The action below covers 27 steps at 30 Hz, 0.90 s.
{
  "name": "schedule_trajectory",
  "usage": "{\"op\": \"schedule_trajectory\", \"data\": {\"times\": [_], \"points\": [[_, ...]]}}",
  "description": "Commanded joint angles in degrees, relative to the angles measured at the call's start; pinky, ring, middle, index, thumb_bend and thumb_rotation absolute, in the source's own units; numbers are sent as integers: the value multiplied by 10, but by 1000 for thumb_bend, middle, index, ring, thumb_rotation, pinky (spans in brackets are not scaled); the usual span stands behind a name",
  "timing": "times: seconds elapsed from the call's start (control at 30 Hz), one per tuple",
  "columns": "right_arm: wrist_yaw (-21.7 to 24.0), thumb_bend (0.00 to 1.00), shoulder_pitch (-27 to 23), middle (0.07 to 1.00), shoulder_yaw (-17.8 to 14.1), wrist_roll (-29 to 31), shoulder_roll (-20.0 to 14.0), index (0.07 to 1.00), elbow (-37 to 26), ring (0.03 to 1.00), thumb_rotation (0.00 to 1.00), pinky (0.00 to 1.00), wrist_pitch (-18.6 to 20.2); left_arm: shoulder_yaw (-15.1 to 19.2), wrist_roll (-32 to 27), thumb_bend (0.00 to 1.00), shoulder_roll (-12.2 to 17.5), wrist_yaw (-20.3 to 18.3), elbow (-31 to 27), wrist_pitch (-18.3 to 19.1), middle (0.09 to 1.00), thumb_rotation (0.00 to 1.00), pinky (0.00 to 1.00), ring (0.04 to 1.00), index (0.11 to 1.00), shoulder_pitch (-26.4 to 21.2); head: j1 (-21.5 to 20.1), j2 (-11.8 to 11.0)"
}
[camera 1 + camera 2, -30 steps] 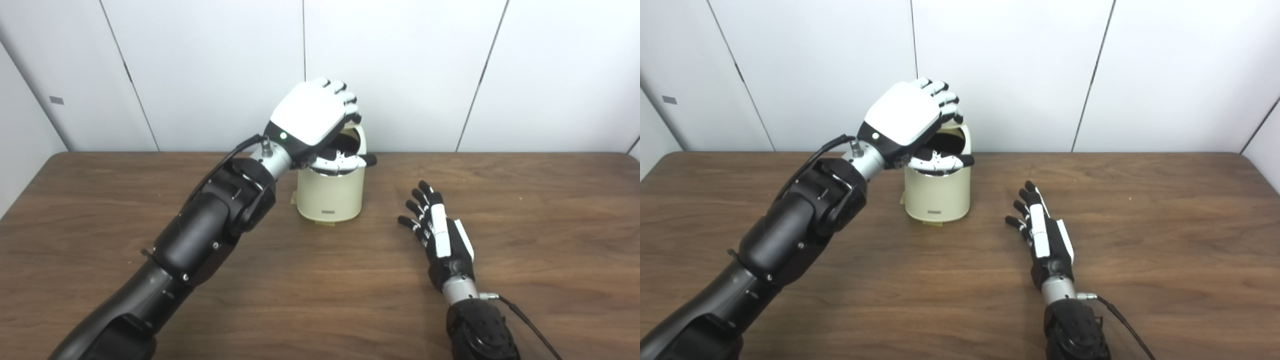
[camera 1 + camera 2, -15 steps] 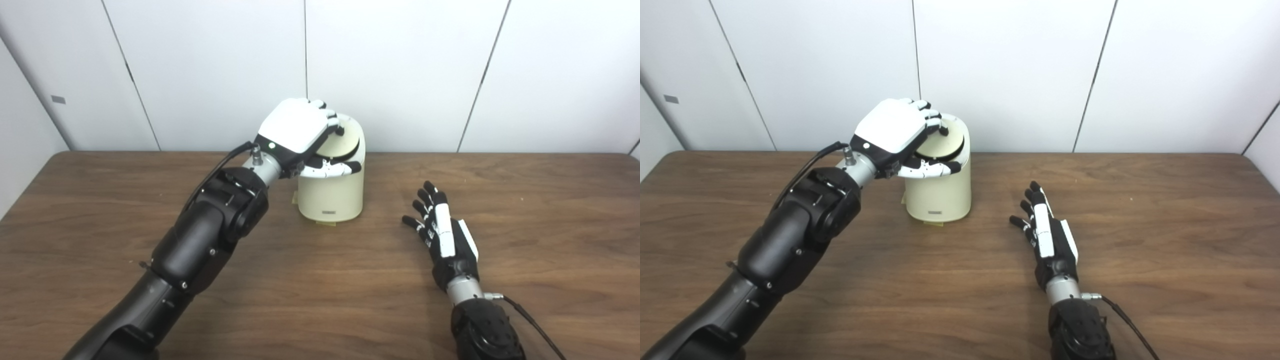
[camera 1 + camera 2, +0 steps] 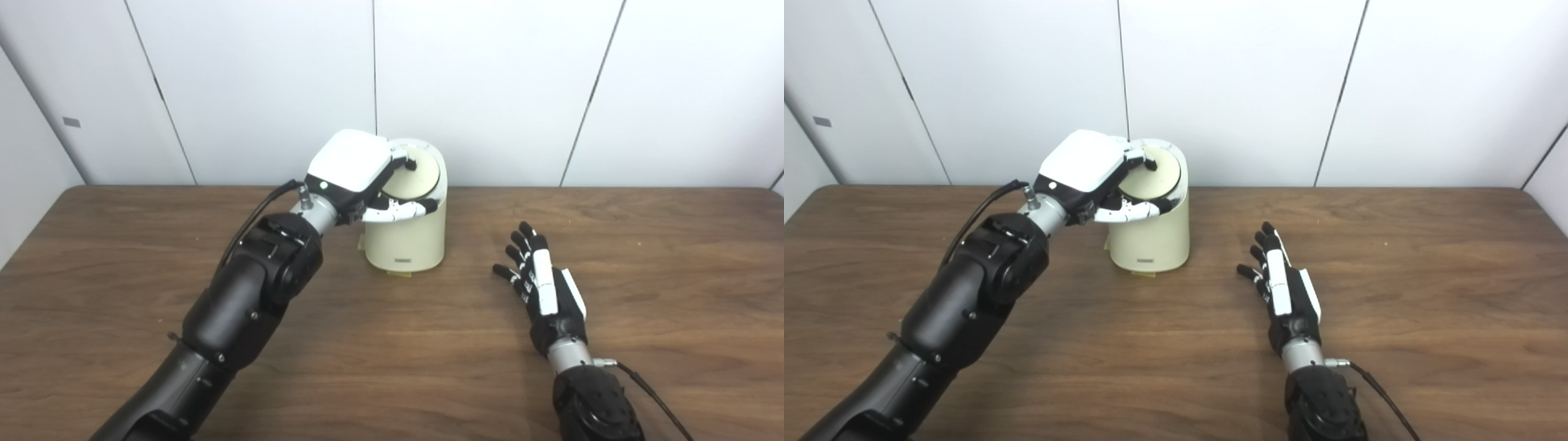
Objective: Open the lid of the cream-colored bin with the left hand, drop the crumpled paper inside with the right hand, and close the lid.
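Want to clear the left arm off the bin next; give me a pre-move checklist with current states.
1. Lid down on the cream bin: ok, it looks seated.
2. Left hand free of the lid: not ok, its fingers rest on the lid top.
3. Paper inside the bin: cannot tell, lid hides it; none seen on the table.
4. Right hand empty and clear of the bin: ok, open, fingers spread, off to the bin's right.
5. Bin upright: ok.

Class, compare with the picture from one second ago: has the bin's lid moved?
Yes. The lid has swung down from raised to closed on the bin, under the left hand. The bin stands unmoved on the table.
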Motion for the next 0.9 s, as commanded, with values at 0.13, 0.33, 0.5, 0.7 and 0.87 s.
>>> {"op": "schedule_trajectory", "data": {"times": [0.13, 0.33, 0.5, 0.7, 0.87], "points": [[-1, 636, 1, 964, -2, -1, -2, 981, -17, 953, 1000, 884, 20, -9, 20, 587, 13, -8, -34, -7, 837, 1000, 885, 886, 791, -10, 0, 6], [3, 632, 4, 968, -2, 2, -5, 986, -29, 956, 1000, 888, 31, -12, 32, 606, 15, -15, -45, -11, 834, 1000, 883, 889, 786, -3, 0, 19], [0, 637, 3, 968, -1, -1, -4, 987, -37, 964, 1000, 890, 45, -16, 42, 606, 20, -22, -53, -15, 840, 1000, 895, 896, 792, 3, -2, 26], [-1, 636, 7, 968, 3, -4, -1, 993, -48, 954, 1000, 859, 47, -21, 54, 618, 23, -19, -40, -19, 839, 1000, 889, 892, 785, 12, -7, 34], [2, 634, 10, 970, 7, -3, 0, 998, -58, 960, 1000, 869, 59, -30, 74, 628, 20, -61, -40, 0, 825, 1000, 910, 886, 757, 9, -8, 36]]}}
